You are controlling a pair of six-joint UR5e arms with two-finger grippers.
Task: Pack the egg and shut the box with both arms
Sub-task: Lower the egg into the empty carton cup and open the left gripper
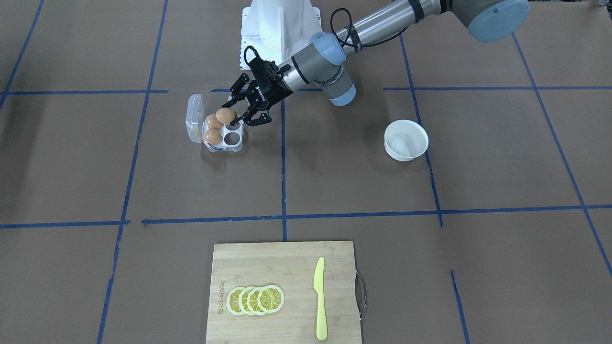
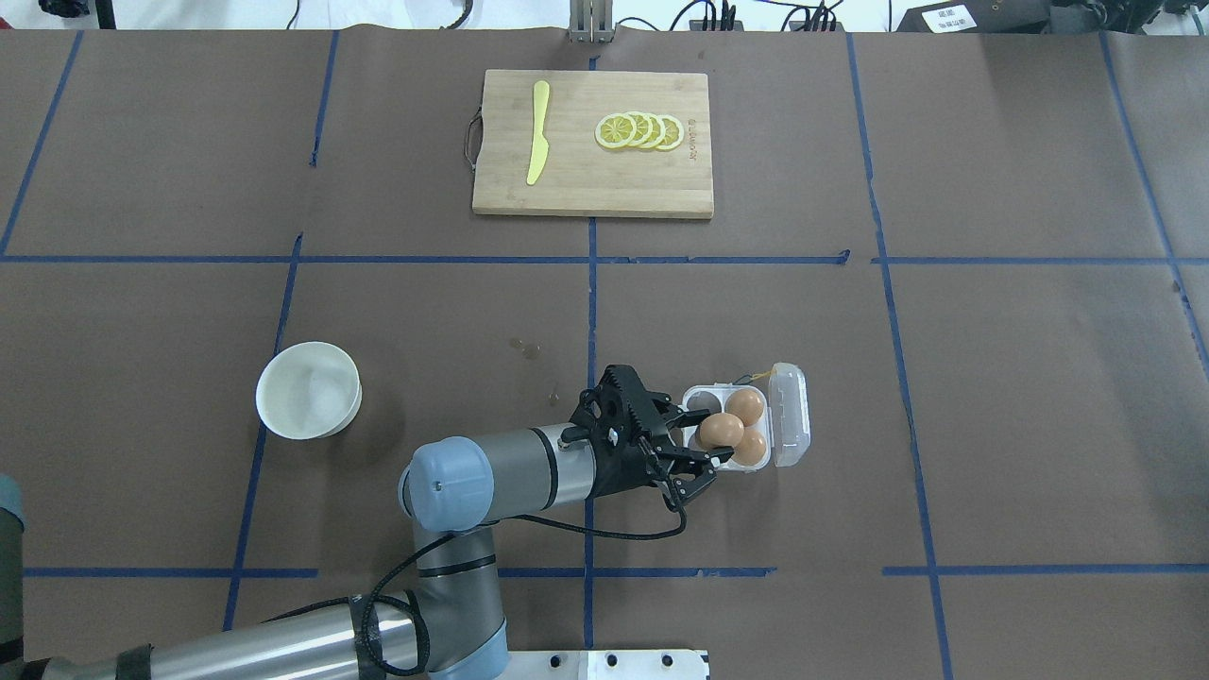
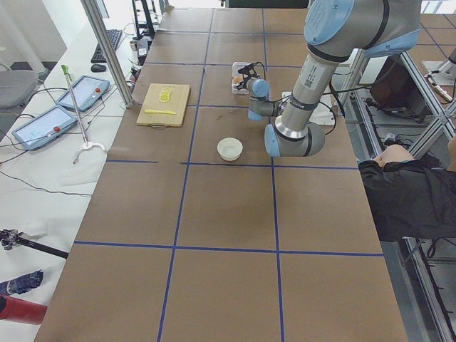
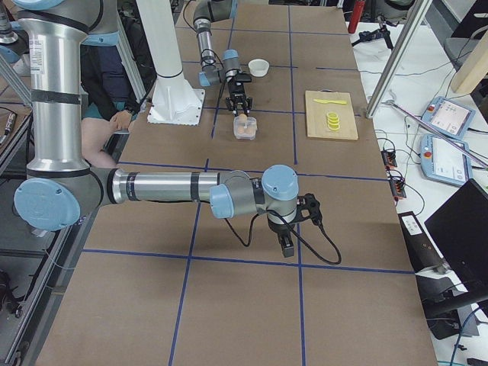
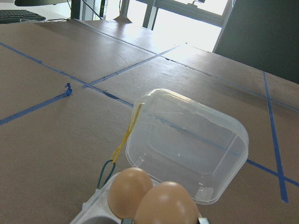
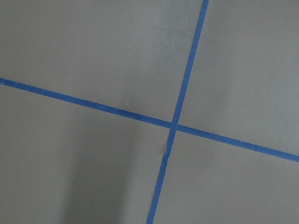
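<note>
The clear egg box (image 1: 235,142) stands open, its lid (image 2: 791,430) tipped back, with a thin yellow band (image 5: 125,135) at the hinge. Two orange-brown eggs (image 2: 745,406) (image 2: 753,449) sit in the cells next to the lid. My left gripper (image 2: 715,438) is opening around a third egg (image 1: 225,115) just above the box's cell nearest the robot. In the left wrist view the third egg (image 5: 166,205) is in front of a seated egg (image 5: 127,190). My right gripper (image 4: 286,241) hangs low over bare table far from the box; it is open.
A white bowl (image 2: 309,390) stands on the table to my left. A wooden cutting board (image 2: 592,189) with a yellow knife (image 2: 537,132) and lemon slices (image 2: 640,130) lies at the far edge. Blue tape lines (image 6: 175,123) cross the brown table.
</note>
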